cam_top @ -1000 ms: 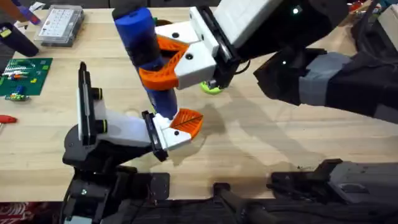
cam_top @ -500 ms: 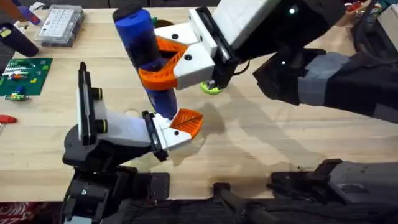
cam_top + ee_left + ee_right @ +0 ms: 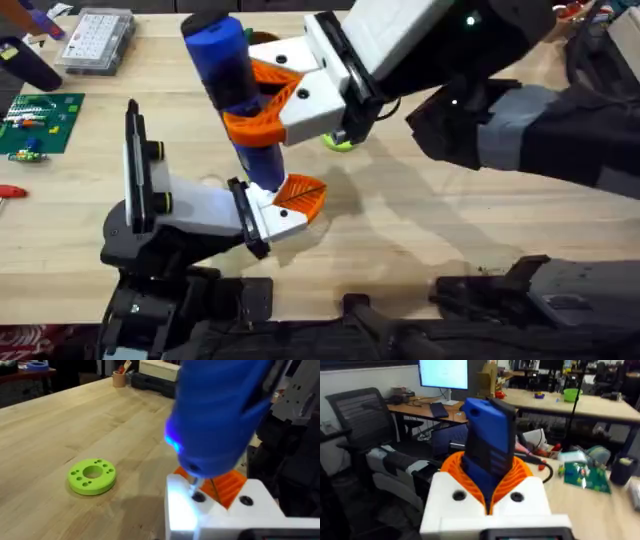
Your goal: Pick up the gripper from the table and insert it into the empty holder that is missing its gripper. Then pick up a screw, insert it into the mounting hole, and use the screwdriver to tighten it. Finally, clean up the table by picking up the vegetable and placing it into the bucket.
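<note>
Our right tool (image 3: 262,98) is clamped around the screwdriver (image 3: 232,85), upright above the tabletop (image 3: 420,220), bit at the left tool (image 3: 290,205), whose opening we cannot tell. We keep it vertical, pressing lightly while driving.

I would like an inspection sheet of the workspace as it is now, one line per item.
Surface: pale wooden table, bare at the right.
Job's things: pen-shaped blue powered screwdriver upright, its bit at the white-and-orange mounted gripper.
Clutter: lime-green ring with holes; green circuit board; clear parts box.
Grippers: right gripper shut on the screwdriver; left gripper under the screwdriver's tip, state unclear.
Cables: nothing seen on the table.
Surroundings: office chair, monitor, beige cup of pens.
</note>
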You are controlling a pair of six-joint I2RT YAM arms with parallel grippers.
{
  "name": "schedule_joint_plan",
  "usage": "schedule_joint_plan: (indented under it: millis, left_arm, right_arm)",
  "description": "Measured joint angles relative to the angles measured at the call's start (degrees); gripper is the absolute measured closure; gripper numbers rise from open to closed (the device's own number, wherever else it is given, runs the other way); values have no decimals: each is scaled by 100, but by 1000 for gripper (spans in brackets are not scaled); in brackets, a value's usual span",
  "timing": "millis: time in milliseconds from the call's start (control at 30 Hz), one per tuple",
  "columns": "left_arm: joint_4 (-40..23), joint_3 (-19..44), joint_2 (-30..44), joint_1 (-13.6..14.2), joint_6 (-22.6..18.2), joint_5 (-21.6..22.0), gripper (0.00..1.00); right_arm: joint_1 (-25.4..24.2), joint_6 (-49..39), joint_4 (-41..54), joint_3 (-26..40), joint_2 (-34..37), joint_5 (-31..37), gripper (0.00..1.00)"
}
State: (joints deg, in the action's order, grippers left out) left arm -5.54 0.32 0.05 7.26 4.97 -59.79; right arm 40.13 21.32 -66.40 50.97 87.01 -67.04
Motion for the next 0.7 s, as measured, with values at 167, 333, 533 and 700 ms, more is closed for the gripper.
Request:
schedule_joint_plan:
  millis: [167, 333, 533, 700]
  left_arm:
    - [-4, 0, -1, 1, 0, -18, 997]
    - [-4, 0, -1, 1, 0, -19, 997]
    - [-4, 0, -1, 1, 0, -21, 997]
    - [-4, 0, -1, 1, 0, -21, 997]
  right_arm:
    - [-77, 486, -882, 110, 73, -90, 977]
    - [-397, 1028, -751, 950, 65, -437, 977]
    - [-467, 1155, 214, 1788, -36, -697, 977]
    - [-536, 1097, 1088, 2092, -38, -942, 977]
